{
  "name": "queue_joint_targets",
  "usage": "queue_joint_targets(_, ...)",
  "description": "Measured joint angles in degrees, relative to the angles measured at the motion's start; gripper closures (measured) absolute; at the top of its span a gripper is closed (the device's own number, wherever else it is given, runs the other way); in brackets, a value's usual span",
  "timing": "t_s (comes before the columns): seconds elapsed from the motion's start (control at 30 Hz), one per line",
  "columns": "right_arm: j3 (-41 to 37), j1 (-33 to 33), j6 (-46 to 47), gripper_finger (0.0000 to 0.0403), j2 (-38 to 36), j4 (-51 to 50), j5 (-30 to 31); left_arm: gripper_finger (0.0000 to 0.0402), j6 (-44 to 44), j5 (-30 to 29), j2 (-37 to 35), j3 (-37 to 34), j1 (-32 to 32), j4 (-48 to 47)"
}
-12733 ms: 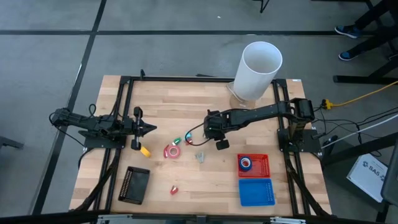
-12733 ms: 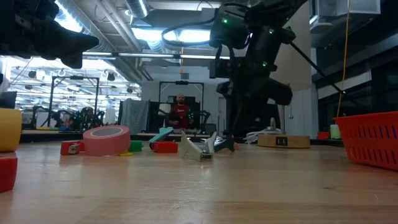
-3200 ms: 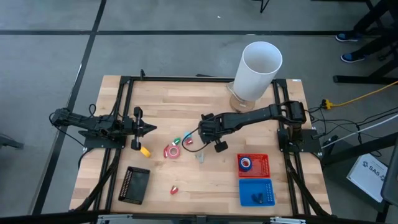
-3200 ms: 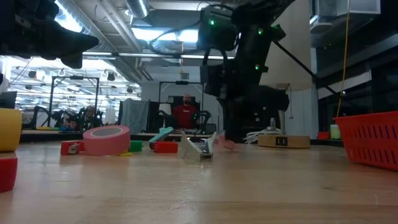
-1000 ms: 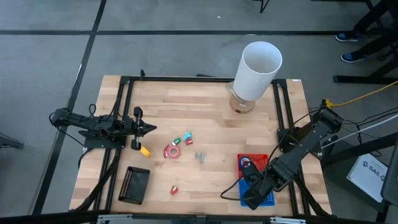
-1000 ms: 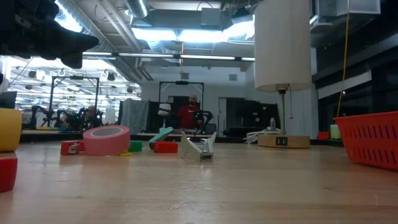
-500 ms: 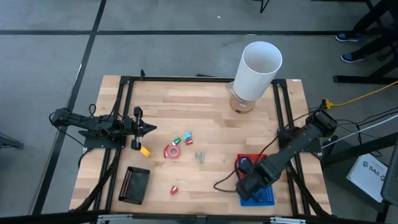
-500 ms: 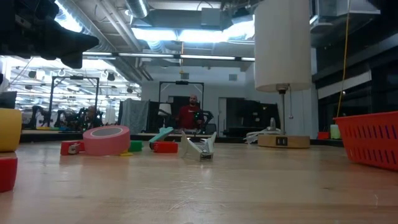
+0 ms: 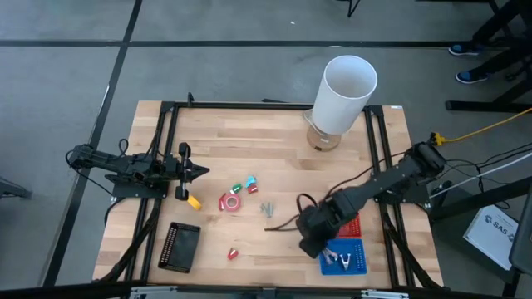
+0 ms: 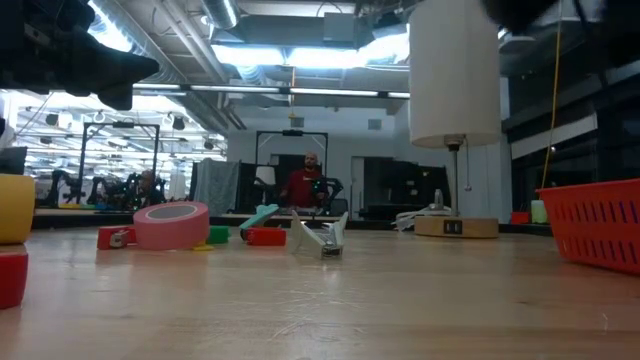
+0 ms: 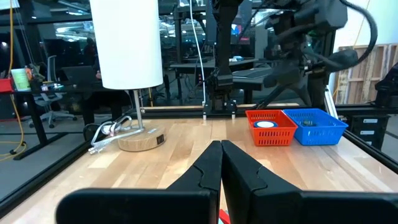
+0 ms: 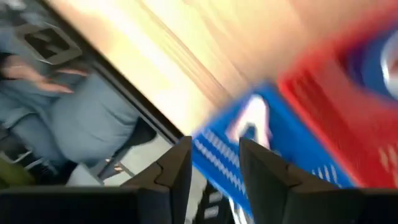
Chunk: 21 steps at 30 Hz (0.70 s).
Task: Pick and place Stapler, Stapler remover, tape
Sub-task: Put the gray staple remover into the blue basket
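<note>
The black basket [image 9: 180, 247] lies flat near the table's near-left corner. A pale stapler remover [image 9: 268, 208] sits at mid-table [image 10: 325, 238], and two more lie inside the blue basket [image 9: 356, 266]. The pink-red tape roll [image 9: 230, 202] and the orange-yellow roll [image 9: 194, 201] lie flat on the wood. My right arm covers the inside of the red basket [image 9: 352, 226], so the blue roll is hidden from above. My right gripper [image 9: 307, 245] hovers open and empty just left of the baskets [image 12: 216, 146]. My left gripper [image 9: 202, 172] waits shut at the left side [image 11: 221, 146].
A tall white cylinder [image 9: 342, 95] stands on a round wooden base at the far right. Small green and red pieces [image 9: 243, 186] lie beside the pink-red roll, and another red piece [image 9: 233, 253] lies near the black basket. Bare wood stretches across the middle and far left.
My right gripper has swung from above the blue basket toward the table's left and a little toward the far edge, stopping beside the baskets. The blue basket, covered by the arm before, now shows two pale stapler removers lying in it.
</note>
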Motion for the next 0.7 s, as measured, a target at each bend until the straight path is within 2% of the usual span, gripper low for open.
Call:
queue_joint_targets(0.23,0.00,-5.11,-21.57,0.0270,0.00,11.23,6.27,0.0398,0.02,0.00,0.00,0.00,-0.02,-0.01)
queue_joint_targets(0.53,0.00,-9.22,-59.82,0.0269,0.00,28.27,22.26,0.0398,0.00,0.00,0.00,-0.01,-0.02,0.00)
queue_joint_targets(0.7,0.02,-10.25,-70.74,0.0269,0.00,31.27,26.82,0.0398,0.00,0.00,-0.01,0.01,-0.02,0.00)
